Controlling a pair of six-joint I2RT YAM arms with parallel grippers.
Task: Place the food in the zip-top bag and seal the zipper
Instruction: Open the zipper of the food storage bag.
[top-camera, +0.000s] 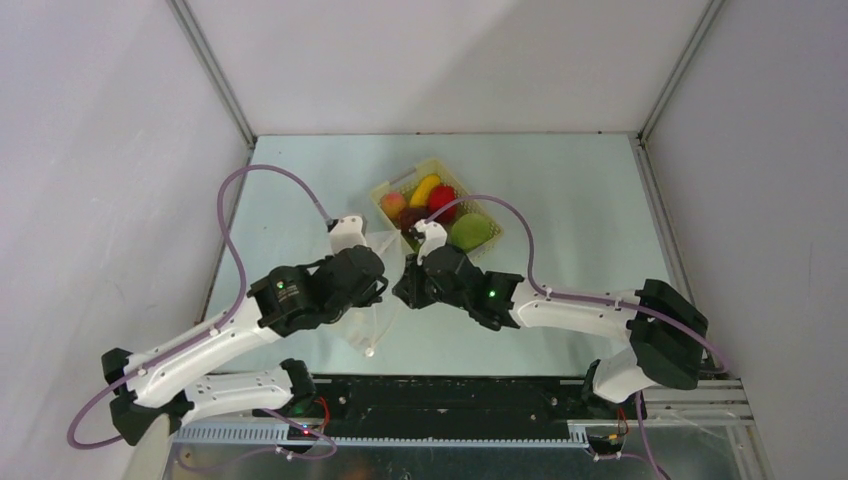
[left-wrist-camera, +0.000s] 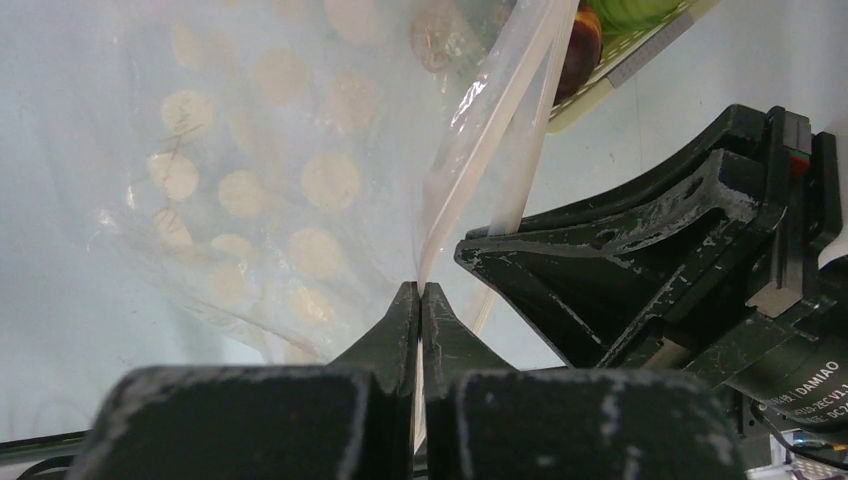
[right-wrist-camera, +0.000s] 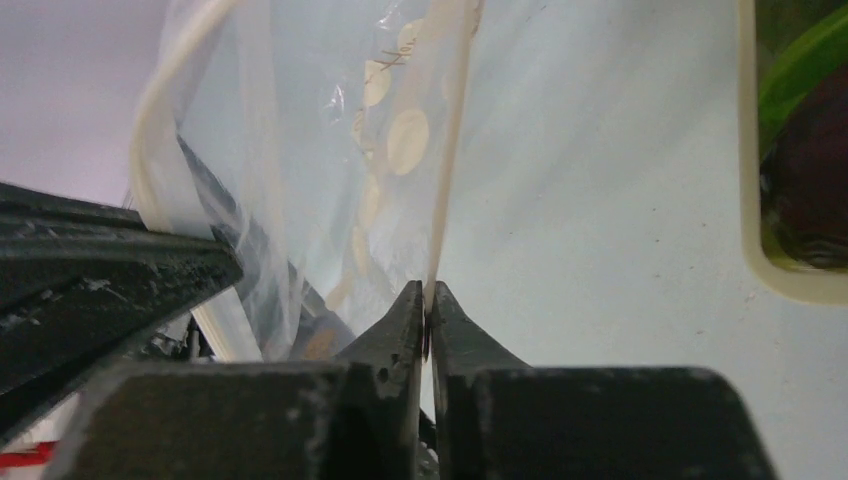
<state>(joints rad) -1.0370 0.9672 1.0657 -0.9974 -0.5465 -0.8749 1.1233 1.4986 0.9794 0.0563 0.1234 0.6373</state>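
The zip-top bag (top-camera: 372, 320), clear with white dots, hangs between both grippers at the table's middle. My left gripper (top-camera: 386, 284) is shut on the bag's mouth edge (left-wrist-camera: 420, 290), pinching the zipper strip (left-wrist-camera: 505, 130). My right gripper (top-camera: 406, 290) is shut on the opposite mouth edge (right-wrist-camera: 428, 292), so the bag (right-wrist-camera: 390, 140) gapes between them. The food lies in a pale yellow basket (top-camera: 388, 186) just behind: banana (top-camera: 425, 188), peach (top-camera: 393, 204), red pepper (top-camera: 442, 197), pale green fruit (top-camera: 472, 231) and a dark red apple (top-camera: 412, 217). The bag's inside looks empty.
The basket's rim (right-wrist-camera: 760, 200) sits close on the right in the right wrist view, with a dark apple (right-wrist-camera: 810, 190) in it. Grey walls enclose the table on three sides. Each wrist view shows the other gripper's black body (left-wrist-camera: 640, 250) close by.
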